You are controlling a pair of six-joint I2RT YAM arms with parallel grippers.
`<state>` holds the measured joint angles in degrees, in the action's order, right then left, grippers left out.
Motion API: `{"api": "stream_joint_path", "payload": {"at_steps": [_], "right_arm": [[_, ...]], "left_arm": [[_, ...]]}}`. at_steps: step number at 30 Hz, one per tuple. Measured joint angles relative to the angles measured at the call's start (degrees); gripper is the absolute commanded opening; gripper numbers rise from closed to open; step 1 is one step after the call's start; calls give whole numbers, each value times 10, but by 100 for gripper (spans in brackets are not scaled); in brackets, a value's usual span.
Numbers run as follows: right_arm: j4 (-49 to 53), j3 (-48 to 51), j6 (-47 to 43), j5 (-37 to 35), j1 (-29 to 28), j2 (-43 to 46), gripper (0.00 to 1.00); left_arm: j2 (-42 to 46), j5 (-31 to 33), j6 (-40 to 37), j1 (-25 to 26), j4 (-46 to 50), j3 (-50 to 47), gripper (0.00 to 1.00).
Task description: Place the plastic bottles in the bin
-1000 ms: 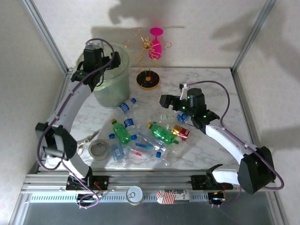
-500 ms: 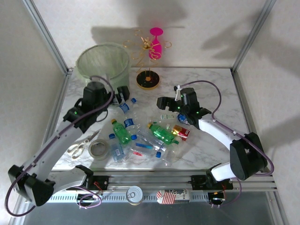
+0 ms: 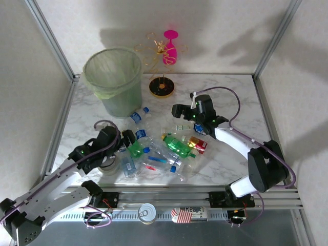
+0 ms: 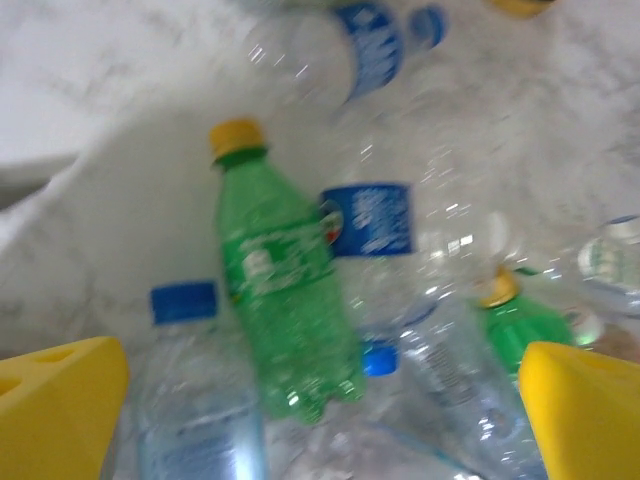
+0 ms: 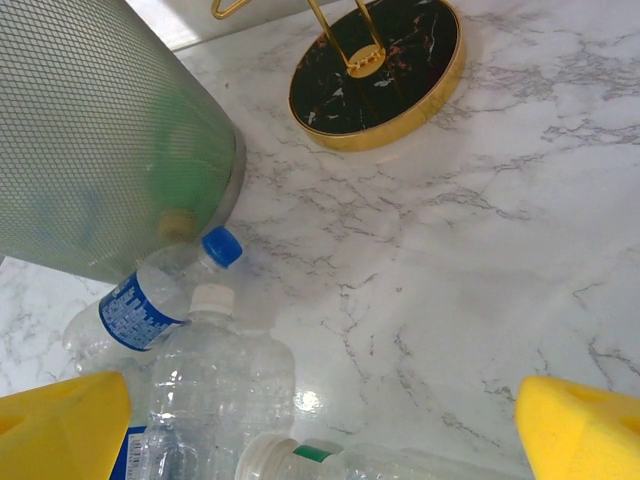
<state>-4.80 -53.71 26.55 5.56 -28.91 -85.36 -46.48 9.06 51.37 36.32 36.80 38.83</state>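
— What is being seen on the left?

— The bin [image 3: 122, 100] is being stood upright at the back left of the table [image 3: 230, 92]. A bottle with a blue label [image 3: 137, 117] is being left lying just beside it.

— And the left gripper [image 3: 128, 138]?

— It is being held low over the near left side of the plastic bottles [image 3: 164, 148]. Its jaws are being held wide apart and empty. A green bottle [image 4: 285, 300] with a yellow cap is being shown lying right under it, among clear ones.

— Where are the bottles being left?

— They are being left in a heap in the middle of the table, outside the bin.

— And on the right?

— The right gripper [image 3: 177, 110] is being held over the far side of the heap. Its jaws are being held wide and empty too.
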Motion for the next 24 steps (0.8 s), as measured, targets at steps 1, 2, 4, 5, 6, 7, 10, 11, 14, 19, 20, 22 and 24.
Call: {"api": "stream_joint_path", "payload": {"at_steps": [1, 2, 4, 5, 6, 7, 10, 11, 14, 19, 20, 22, 24], "right_arm": [[1, -2, 0, 0, 0, -4, 99], [2, -2, 0, 0, 0, -7, 99], [5, -2, 0, 0, 0, -11, 99], [7, -2, 1, 0, 0, -11, 99], [9, -2, 2, 0, 0, -11, 99], [10, -2, 3, 0, 0, -11, 99], [11, -2, 7, 0, 0, -11, 99], [12, -2, 7, 0, 0, -11, 99], [11, 2, 10, -5, 0, -11, 99], [10, 21, 13, -12, 0, -11, 99], [10, 24, 13, -13, 0, -11, 99], [10, 29, 13, -15, 0, -10, 99], [10, 35, 13, -15, 0, -6, 99]], "left_arm": [[0, 0, 14, 7, 7, -14, 100], [-1, -1, 25, 13, 12, -24, 100], [-7, -2, 46, 29, 19, -46, 98], [-11, -3, 55, 36, 19, -54, 96], [-16, -4, 63, 45, 19, -60, 93], [-23, -5, 71, 54, 18, -66, 91], [-38, -7, 91, 82, 16, -80, 86], [-40, -8, 97, 89, 16, -82, 85], [-45, -4, 108, 107, 16, -84, 83], [-61, 5, 119, 127, 10, -84, 79], [-65, 7, 121, 131, 7, -83, 79], [-77, 8, 123, 140, 1, -78, 79], [-92, 10, 123, 145, 4, -69, 81]]}}
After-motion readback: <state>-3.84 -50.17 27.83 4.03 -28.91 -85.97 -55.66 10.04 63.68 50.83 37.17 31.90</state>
